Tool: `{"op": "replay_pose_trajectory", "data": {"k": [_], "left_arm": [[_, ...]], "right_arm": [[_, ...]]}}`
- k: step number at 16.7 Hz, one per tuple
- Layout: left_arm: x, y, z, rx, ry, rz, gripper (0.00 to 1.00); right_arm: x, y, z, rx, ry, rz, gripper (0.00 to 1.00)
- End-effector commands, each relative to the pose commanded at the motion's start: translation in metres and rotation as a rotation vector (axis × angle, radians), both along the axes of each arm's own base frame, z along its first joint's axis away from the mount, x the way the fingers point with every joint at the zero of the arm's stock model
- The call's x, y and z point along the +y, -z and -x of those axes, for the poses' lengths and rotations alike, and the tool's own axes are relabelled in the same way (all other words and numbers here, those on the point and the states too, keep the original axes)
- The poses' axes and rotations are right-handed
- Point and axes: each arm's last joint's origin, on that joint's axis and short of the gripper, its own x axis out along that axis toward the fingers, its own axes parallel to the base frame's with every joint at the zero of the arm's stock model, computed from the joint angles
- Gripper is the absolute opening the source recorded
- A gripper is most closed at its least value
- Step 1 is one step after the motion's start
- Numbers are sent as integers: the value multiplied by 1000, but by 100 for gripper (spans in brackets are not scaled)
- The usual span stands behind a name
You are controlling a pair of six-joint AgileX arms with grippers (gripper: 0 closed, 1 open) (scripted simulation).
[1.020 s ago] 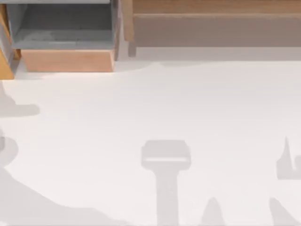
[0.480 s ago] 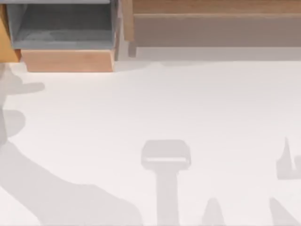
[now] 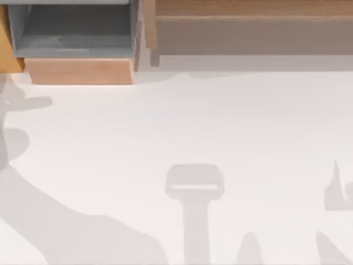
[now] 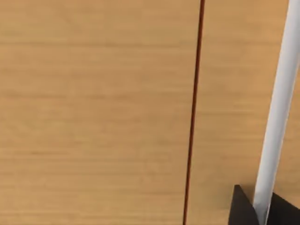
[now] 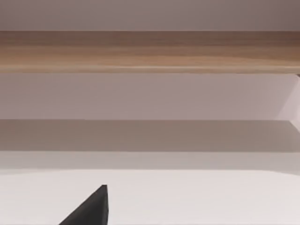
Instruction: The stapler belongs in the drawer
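Surveying table, drawer and shelf: stapler position unconfirmed

Surface: a plain white table (image 3: 248, 121), seen from above, crossed by soft grey shadows (image 3: 66, 226) along its left and near edges. One is T-shaped and lies at the centre.

Far left: the drawer (image 3: 80, 70) stands pulled out. Its tan front panel faces the table, and its grey walls and floor are open to view from above. Nothing lies on the table in front of it. Where the stapler lies cannot be told from these views.

Left gripper (image 4: 262, 211): held close against a light wood panel (image 4: 93, 117). A thin dark seam (image 4: 192, 117) and a narrow white strip (image 4: 279, 117) run across that panel. Whether the gripper is released or clenched cannot be told.

Right of the drawer, just beside it: a wide brown wooden shelf (image 3: 248, 16) runs along the far edge.

Right gripper (image 5: 93, 208): low over the table and facing the shelf's board. Grasp state cannot be told.
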Motion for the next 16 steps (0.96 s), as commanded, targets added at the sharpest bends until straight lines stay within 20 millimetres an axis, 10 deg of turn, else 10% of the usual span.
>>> {"op": "replay_pose_trajectory", "data": {"k": [10, 16], "left_arm": [[0, 0, 0, 0, 0, 0, 98], [0, 0, 0, 0, 0, 0, 100]], "right_arm": [[0, 0, 0, 0, 0, 0, 100], [0, 0, 0, 0, 0, 0, 100]]}}
